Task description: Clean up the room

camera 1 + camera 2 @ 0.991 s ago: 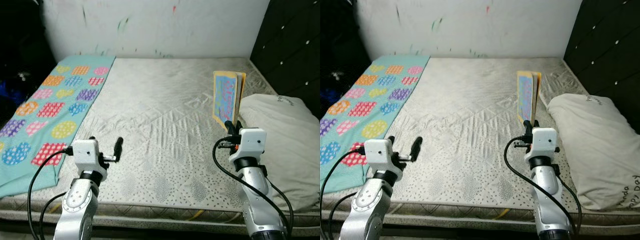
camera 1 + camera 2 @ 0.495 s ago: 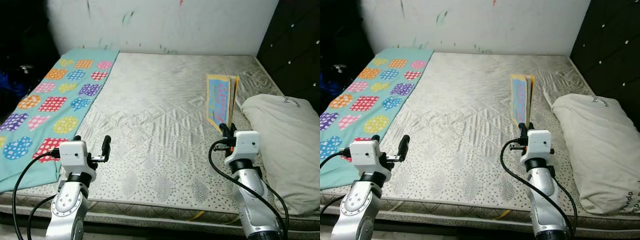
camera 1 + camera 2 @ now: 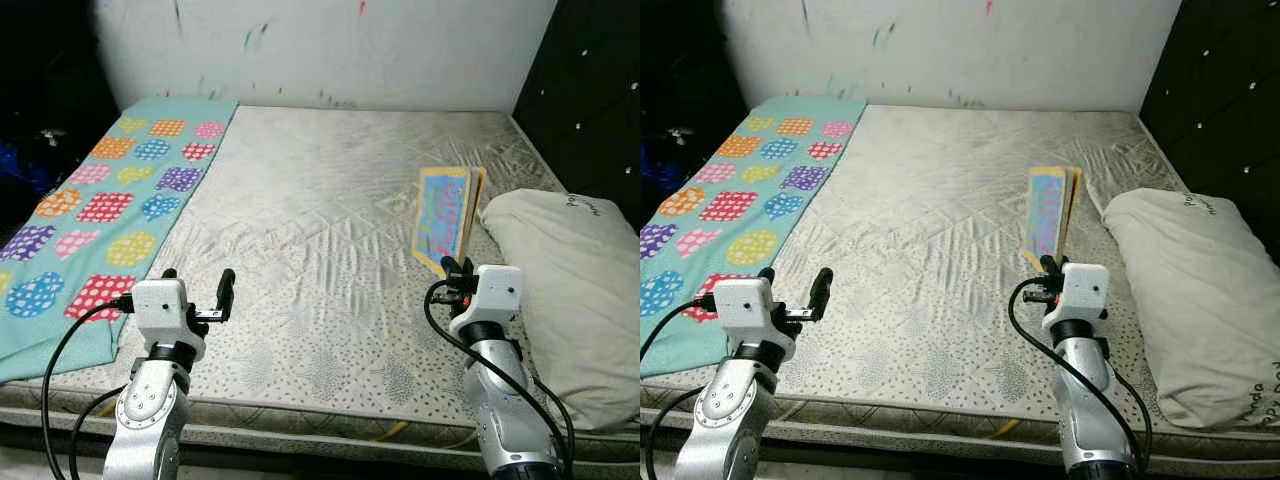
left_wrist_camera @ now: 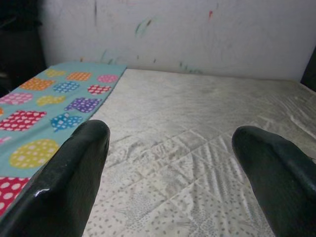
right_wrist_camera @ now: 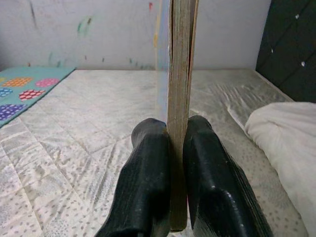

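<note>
A bare quilted mattress (image 3: 320,230) fills the space in front of me, backed by a white wall (image 3: 330,50) flecked with small paint marks. On my right a dark tufted headboard (image 3: 590,100) runs along the bed's side. A teal blanket (image 3: 95,200) with bright dotted patches lies along the left edge of the mattress, and a pale pillow (image 3: 565,290) sits at the right edge, near the headboard.

My right claw (image 5: 170,163) is clamped on a thin book (image 3: 445,220), its two black fingers (image 5: 148,177) pressed against either face of the lower edge. The book stands on end above the mattress, its colourful blue and yellow cover turned toward my left and its top leaning slightly toward the pillow. From my right wrist I look straight along its edge: the pages rise as a narrow tan strip between the fingers. The book is just beside the pillow, not touching it as far as I can tell.

My left claw (image 3: 195,295) hovers well above the near left part of the mattress, close to the blanket's edge. Its fingers (image 4: 74,168) are spread wide with nothing between them; through the gap I see quilted fabric and the blanket off to one side.
</note>
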Controlling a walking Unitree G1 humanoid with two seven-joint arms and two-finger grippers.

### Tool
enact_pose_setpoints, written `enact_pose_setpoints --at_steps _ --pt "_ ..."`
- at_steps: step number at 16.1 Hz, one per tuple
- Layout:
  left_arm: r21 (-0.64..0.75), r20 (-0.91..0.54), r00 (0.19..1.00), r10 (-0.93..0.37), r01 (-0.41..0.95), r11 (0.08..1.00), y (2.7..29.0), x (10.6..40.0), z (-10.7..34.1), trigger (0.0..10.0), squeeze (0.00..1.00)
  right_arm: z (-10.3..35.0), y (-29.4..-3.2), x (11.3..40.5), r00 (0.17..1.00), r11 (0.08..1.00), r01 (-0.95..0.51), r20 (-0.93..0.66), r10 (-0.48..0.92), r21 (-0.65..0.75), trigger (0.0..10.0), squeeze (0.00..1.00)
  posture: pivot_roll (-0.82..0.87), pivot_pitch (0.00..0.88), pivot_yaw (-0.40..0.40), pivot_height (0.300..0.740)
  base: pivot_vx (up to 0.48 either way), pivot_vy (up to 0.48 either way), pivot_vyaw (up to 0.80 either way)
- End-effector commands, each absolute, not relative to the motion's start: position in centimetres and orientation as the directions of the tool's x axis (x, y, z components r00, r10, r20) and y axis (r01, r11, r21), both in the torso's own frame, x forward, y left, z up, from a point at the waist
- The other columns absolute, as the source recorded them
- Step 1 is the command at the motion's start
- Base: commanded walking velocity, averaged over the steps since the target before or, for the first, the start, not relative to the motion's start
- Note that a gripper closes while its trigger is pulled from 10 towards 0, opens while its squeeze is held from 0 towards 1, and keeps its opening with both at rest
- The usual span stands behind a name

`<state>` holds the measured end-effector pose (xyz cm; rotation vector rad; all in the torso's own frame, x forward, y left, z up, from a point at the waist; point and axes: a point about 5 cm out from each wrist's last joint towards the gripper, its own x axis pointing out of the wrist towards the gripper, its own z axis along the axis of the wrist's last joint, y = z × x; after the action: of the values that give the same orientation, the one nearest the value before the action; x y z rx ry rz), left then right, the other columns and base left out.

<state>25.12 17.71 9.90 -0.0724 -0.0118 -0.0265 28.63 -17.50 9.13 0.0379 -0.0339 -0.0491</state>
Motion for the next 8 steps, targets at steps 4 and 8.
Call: enact_pose_setpoints --at_steps 4,8 --pt "-0.083 -0.004 0.999 -0.044 0.043 0.996 17.27 25.06 9.69 10.0 0.00 11.18 -17.84 28.75 0.991 0.997 0.066 0.113 -0.070 0.037 10.0 0.00 -0.12 0.000 -0.009 0.740 0.000 0.000 0.00" --pt "-0.090 -0.001 0.999 -0.039 0.039 0.995 17.17 25.26 9.83 10.0 0.00 11.19 -17.91 28.85 0.991 0.997 0.058 0.115 -0.063 0.052 10.0 0.00 -0.11 0.000 -0.008 0.740 0.000 0.000 0.00"
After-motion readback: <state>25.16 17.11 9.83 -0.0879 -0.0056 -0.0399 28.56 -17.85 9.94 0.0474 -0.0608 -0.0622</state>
